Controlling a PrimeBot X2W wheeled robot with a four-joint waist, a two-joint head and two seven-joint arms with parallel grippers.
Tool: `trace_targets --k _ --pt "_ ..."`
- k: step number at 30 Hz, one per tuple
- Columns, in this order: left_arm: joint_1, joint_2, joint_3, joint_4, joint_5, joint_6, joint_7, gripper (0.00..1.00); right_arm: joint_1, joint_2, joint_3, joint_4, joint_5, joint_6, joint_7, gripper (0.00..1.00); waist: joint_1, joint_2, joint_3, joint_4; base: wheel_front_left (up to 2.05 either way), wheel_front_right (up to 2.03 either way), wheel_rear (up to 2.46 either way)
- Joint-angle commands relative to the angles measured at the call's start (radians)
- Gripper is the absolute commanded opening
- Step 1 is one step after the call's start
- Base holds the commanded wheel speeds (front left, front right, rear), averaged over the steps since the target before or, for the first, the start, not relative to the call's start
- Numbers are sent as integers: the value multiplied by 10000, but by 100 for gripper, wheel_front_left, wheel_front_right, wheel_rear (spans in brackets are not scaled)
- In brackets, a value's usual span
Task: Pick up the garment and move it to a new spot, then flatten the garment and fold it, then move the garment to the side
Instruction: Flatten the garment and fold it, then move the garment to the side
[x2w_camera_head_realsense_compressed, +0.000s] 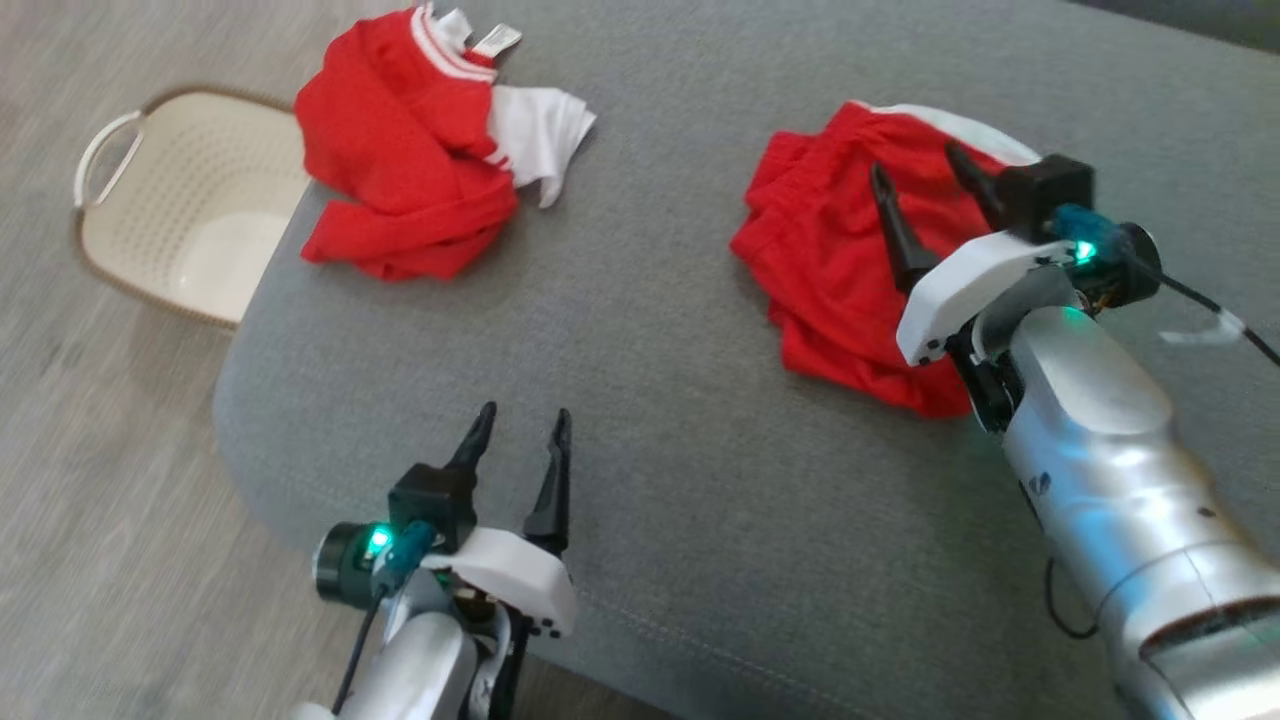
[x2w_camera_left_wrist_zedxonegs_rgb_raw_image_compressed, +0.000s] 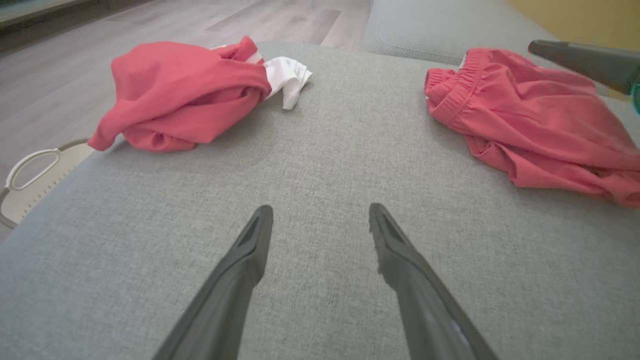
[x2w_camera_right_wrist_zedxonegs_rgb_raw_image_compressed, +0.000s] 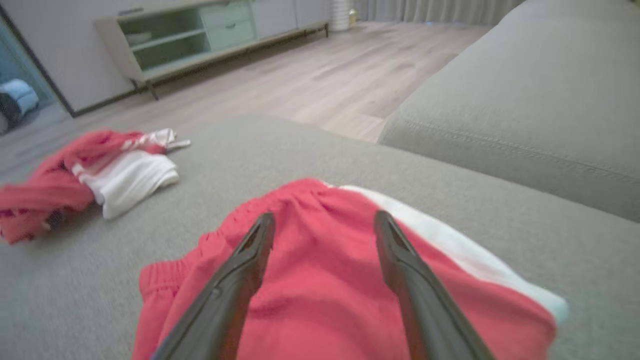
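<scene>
Two garments lie on the grey sofa seat (x2w_camera_head_realsense_compressed: 650, 350), well apart, with one basket on the floor and two grippers above the seat. The red shorts (x2w_camera_head_realsense_compressed: 830, 270) are bunched toward the robot's right. The right gripper (x2w_camera_head_realsense_compressed: 915, 168) hangs over them with its fingers spread wide and no cloth between them. Whether the tips touch the fabric cannot be told. The red-and-white garment (x2w_camera_head_realsense_compressed: 400, 170) sits crumpled at the far left edge of the seat, one fold hanging over the side. The left gripper (x2w_camera_head_realsense_compressed: 525, 413) is also spread open, over bare upholstery near the front edge. In the head view the cream laundry basket (x2w_camera_head_realsense_compressed: 190, 160) stands on the floor beside the seat, just left of the red-and-white garment. Its perforated walls and pale bottom are in plain sight, and the sofa hides its right part. The left wrist view catches the basket's looped handle end (x2w_camera_left_wrist_zedxonegs_rgb_raw_image_compressed: 27, 197) at its left edge, shows the gathered elastic waistband of the shorts (x2w_camera_left_wrist_zedxonegs_rgb_raw_image_compressed: 525, 115), and has one dark finger (x2w_camera_left_wrist_zedxonegs_rgb_raw_image_compressed: 575, 57) of the other arm at the upper right. The right wrist view looks along its own fingers (x2w_camera_right_wrist_zedxonegs_rgb_raw_image_compressed: 240, 280) onto the shorts (x2w_camera_right_wrist_zedxonegs_rgb_raw_image_compressed: 325, 290), where a white side stripe (x2w_camera_right_wrist_zedxonegs_rgb_raw_image_compressed: 450, 245) runs along the far edge. Beyond them are a second sofa cushion (x2w_camera_right_wrist_zedxonegs_rgb_raw_image_compressed: 525, 115), a wooden floor (x2w_camera_right_wrist_zedxonegs_rgb_raw_image_compressed: 325, 85) and a low cabinet (x2w_camera_right_wrist_zedxonegs_rgb_raw_image_compressed: 200, 35) with open shelves and drawers against the wall.
</scene>
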Motion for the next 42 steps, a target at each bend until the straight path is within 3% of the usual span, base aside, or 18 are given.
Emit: trace_targets --k 1,16,31,42 --pt "-229 81 501 -265 155 26 -59 100 294 295 -162 -660 113 -9 -132 100 -1 0 -267 -287 0 0 0" --pt "330 81 1935 -76 1088 -39 -59 100 3829 449 -3464 -4253 -445 -9 -134 100 -1 0 -1591 -2335 0 0 0" --pt "1094 81 3102 50 1515 41 -59 100 5837 456 -3193 -5193 754 -9 -135 100 -1 0 -2267 -3660 0 0 0" --pt "1178 81 3096 96 1687 -75 -59 100 5977 457 -2894 -5186 684 -9 -135 100 -1 0 -2234 -3412 0 0 0"
